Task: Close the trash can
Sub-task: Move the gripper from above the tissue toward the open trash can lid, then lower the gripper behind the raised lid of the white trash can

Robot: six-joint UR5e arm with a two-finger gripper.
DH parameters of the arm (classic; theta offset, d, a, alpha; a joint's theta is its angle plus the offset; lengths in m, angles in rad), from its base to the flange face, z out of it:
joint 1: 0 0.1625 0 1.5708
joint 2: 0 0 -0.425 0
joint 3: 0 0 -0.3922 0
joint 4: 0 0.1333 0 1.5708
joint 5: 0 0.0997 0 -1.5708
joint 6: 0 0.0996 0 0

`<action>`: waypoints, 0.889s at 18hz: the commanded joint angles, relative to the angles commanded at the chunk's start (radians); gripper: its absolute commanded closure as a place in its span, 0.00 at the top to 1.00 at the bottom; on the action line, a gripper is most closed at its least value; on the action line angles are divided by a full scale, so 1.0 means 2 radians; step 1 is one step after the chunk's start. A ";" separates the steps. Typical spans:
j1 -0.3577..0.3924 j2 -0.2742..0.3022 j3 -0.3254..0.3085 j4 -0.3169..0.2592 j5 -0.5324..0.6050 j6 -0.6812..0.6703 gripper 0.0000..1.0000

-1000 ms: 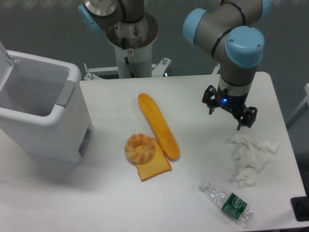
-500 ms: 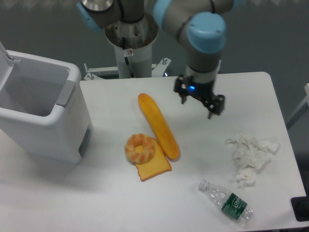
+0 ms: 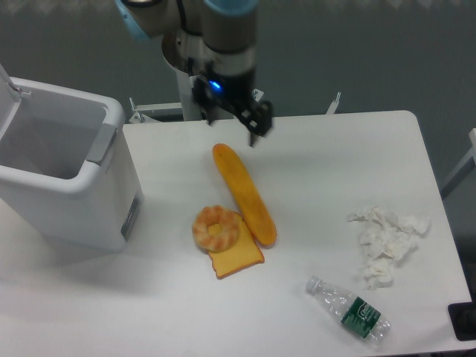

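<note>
The trash can (image 3: 71,190) is a large white boxy bin standing at the table's left edge. Its top is open and the hollow inside shows, with the lid (image 3: 6,88) tipped up at the far left. A grey panel (image 3: 102,143) runs along its right rim. My gripper (image 3: 232,126) hangs over the back of the table, well to the right of the bin and high above the baguette's far end. Its two dark fingers stand apart with nothing between them.
A long baguette (image 3: 244,193) lies mid-table, with a doughnut (image 3: 216,227) and a toast slice (image 3: 236,256) at its near end. Crumpled white tissue (image 3: 384,243) sits at the right, and a plastic bottle (image 3: 349,310) lies near the front right corner.
My gripper has swept left across the table, from above the tissue at the right to the back middle near the baguette's far end. Nothing else has moved.
</note>
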 joint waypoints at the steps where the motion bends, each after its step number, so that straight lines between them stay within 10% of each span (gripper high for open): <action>1: -0.011 0.008 -0.001 -0.016 0.000 0.000 1.00; 16: -0.150 0.044 0.014 -0.040 -0.147 -0.123 1.00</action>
